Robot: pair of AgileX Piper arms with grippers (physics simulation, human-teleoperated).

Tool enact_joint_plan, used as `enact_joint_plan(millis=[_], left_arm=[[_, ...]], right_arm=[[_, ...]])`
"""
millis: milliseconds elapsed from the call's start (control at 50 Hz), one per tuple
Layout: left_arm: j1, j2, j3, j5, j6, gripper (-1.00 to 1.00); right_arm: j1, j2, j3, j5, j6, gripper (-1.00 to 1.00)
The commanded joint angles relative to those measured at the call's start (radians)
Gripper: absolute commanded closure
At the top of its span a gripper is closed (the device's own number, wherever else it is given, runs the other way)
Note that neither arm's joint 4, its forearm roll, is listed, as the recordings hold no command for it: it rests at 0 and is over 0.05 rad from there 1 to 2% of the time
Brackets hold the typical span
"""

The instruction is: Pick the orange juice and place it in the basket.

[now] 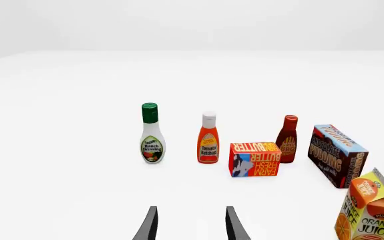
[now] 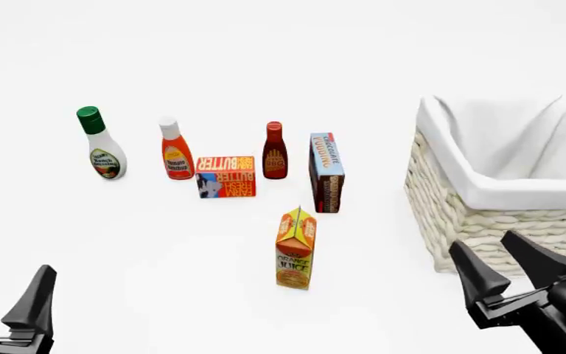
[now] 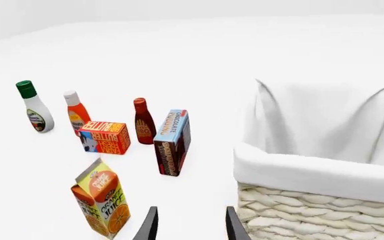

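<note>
Juice (image 2: 296, 248) stands upright at frame centre, left of the basket (image 2: 480, 214); both grippers, left (image 2: 8, 291) and right (image 2: 507, 265), apparently empty, gape at the bottom corners.

I see mostly white around me. The table (image 2: 263, 44) is a plain, matte white surface that fills the whole front view, with no edge, seam or marking I can make out. In both wrist views it runs back to a faint, soft horizon, where it meets a backdrop (image 1: 192, 22) of very pale grey. I cannot tell whether that is a wall. The light is even and diffuse, giving only weak, blurred shadows on the surface.
</note>
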Motion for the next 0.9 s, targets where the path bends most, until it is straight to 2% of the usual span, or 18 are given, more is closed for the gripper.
enact_joint_plan(millis=[20, 100, 160, 260, 300, 320, 500, 520, 540, 580, 620, 660, 680, 760, 780, 840, 880, 900], left_arm=[[0.0, -0.002, 0.0, 0.003, 0.0, -1.0], [0.0, -0.001, 0.0, 0.001, 0.0, -1.0], [0.0, -0.001, 0.0, 0.001, 0.0, -1.0], [0.0, -0.002, -0.001, 0.002, 0.0, -1.0], [0.0, -0.003, -0.001, 0.003, 0.0, -1.0], [0.0, -0.003, -0.001, 0.004, 0.0, -1.0], [0.0, -0.002, -0.001, 0.002, 0.0, -1.0], [0.0, -0.001, -0.001, 0.002, 0.0, -1.0], [0.0, -0.002, -0.001, 0.002, 0.0, -1.0], [0.0, -0.001, 0.0, 0.002, 0.0, -1.0], [0.0, -0.001, 0.0, 0.001, 0.0, -1.0], [0.0, 0.0, 0.0, 0.0, 0.0, -1.0], [0.0, 0.0, 0.0, 0.0, 0.0, -1.0], [0.0, -0.001, 0.0, 0.0, 0.0, -1.0], [0.0, 0.001, 0.0, -0.002, 0.0, -1.0], [0.0, 0.003, 0.001, -0.003, 0.0, -1.0], [0.0, 0.003, 0.001, -0.004, 0.0, -1.0], [0.0, 0.002, 0.001, -0.003, 0.0, -1.0]], right_arm=[[0.067, 0.11, -0.077, -0.008, -0.005, -1.0], [0.099, 0.147, -0.116, 0.012, -0.009, -1.0], [0.12, 0.148, -0.144, 0.039, 0.03, -1.0], [0.146, 0.177, -0.176, 0.066, 0.048, -1.0], [0.15, 0.191, -0.193, 0.082, 0.038, -1.0], [0.166, 0.195, -0.203, 0.093, 0.059, -1.0], [0.22, 0.249, -0.267, 0.129, 0.087, -1.0], [0.223, 0.263, -0.274, 0.132, 0.094, -1.0], [0.23, 0.27, -0.275, 0.129, 0.139, -1.0], [0.225, 0.273, -0.305, 0.155, 0.134, -1.0], [0.246, 0.26, -0.331, 0.186, 0.197, -1.0], [0.246, 0.272, -0.363, 0.221, 0.182, -1.0], [0.251, 0.279, -0.37, 0.227, 0.202, -1.0], [0.261, 0.297, -0.409, 0.273, 0.214, -1.0], [0.261, 0.319, -0.439, 0.307, 0.189, -1.0], [0.26, 0.341, -0.466, 0.343, 0.179, -1.0], [0.28, 0.348, -0.475, 0.356, 0.224, -1.0], [0.276, 0.353, -0.487, 0.368, 0.204, -1.0]])
